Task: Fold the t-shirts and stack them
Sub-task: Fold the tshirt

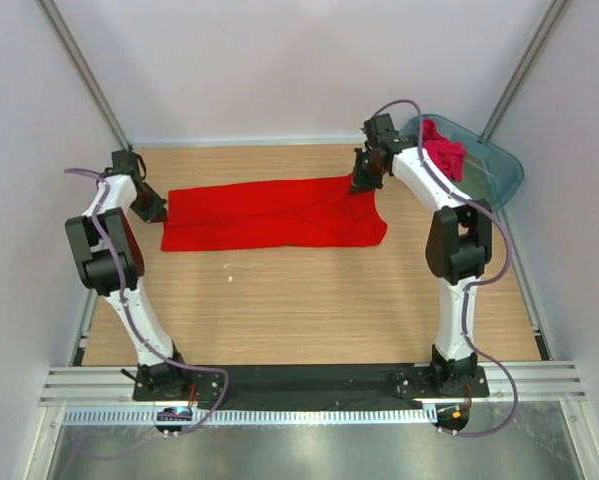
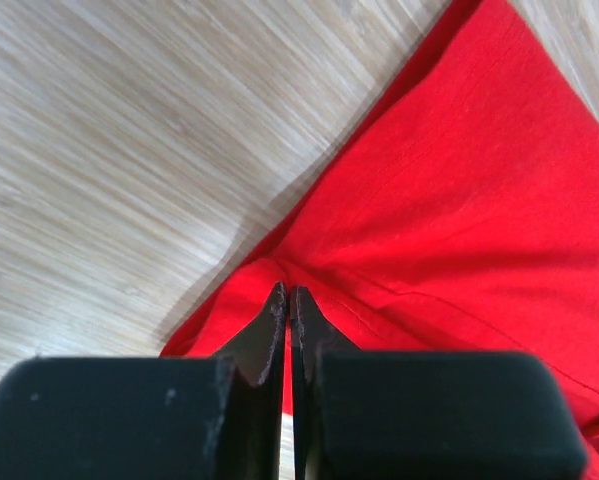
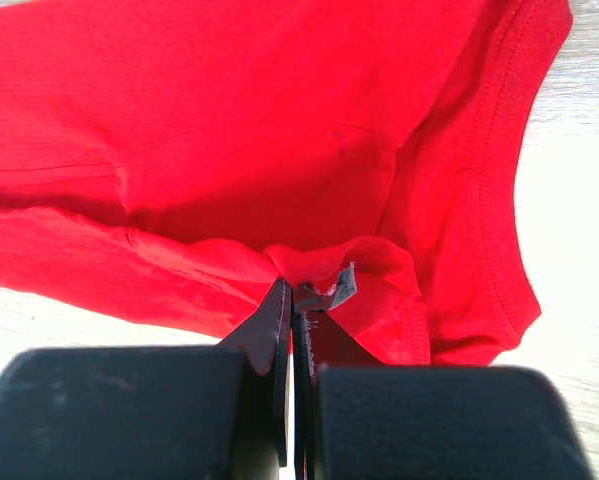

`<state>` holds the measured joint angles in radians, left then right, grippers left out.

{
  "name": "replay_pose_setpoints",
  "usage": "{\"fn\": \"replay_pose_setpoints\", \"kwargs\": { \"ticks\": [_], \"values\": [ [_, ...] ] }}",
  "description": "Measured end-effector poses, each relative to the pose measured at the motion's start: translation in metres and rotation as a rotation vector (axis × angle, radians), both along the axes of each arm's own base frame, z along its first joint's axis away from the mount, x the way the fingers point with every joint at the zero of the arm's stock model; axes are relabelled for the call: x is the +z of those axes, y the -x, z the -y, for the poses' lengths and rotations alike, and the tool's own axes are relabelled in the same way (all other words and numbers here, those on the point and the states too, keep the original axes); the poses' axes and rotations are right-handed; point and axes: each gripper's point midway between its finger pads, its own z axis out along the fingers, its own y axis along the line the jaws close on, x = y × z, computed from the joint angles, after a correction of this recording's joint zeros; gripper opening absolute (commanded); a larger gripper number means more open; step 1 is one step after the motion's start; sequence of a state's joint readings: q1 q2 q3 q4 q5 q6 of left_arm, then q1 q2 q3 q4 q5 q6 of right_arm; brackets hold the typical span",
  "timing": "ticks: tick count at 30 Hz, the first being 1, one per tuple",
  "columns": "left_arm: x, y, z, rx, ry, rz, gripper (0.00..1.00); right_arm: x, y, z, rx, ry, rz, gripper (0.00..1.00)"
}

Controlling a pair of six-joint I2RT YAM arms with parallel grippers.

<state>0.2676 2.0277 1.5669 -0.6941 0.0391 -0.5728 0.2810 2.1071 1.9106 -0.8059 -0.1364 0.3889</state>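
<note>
Red cloth is filling both wrist views: we are holding the large bright red short-sleeved t-shirt at 2 points while it is lying spread left to right across the far half of the pale wooden table. Our left gripper is pinching the shirt's left end, its jaws pressed together with a small pucker of fabric rising at the tips. Our right gripper is clamping the right end the same way, jaws narrow, cloth bunching around them and a small pale label peeking out just beside the tips. The darker crimson-pink t-shirt is sitting crumpled in the translucent teal plastic tub at the far right corner, apart from the red one. We are judging the red tee to be light, soft and limp: it is likely to sag between our 2 grips rather than hold any shape, and thin knit may be slipping out of a shallow pinch. We are therefore favouring hems and seams, where the fabric is doubled, taking both ends gently taut so a fold is landing flat. Folding seems to be under way; stacking is not yet starting.
</note>
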Motion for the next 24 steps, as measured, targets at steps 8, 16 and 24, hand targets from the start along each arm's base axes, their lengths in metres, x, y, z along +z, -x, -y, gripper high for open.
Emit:
{"fn": "replay_pose_setpoints", "kwargs": {
  "ticks": [8, 16, 24],
  "values": [
    [-0.005, -0.012, 0.000, 0.011, 0.011, 0.003, 0.02, -0.010, -0.011, 0.007, -0.018, -0.009, -0.015, 0.01],
    [-0.012, -0.021, -0.003, 0.016, 0.008, -0.010, 0.18, -0.019, -0.030, 0.008, -0.050, -0.043, -0.017, 0.18],
    [0.008, -0.033, -0.016, 0.036, -0.085, -0.027, 0.52, -0.034, -0.078, 0.003, -0.107, -0.097, 0.021, 0.53]
  ]
}}
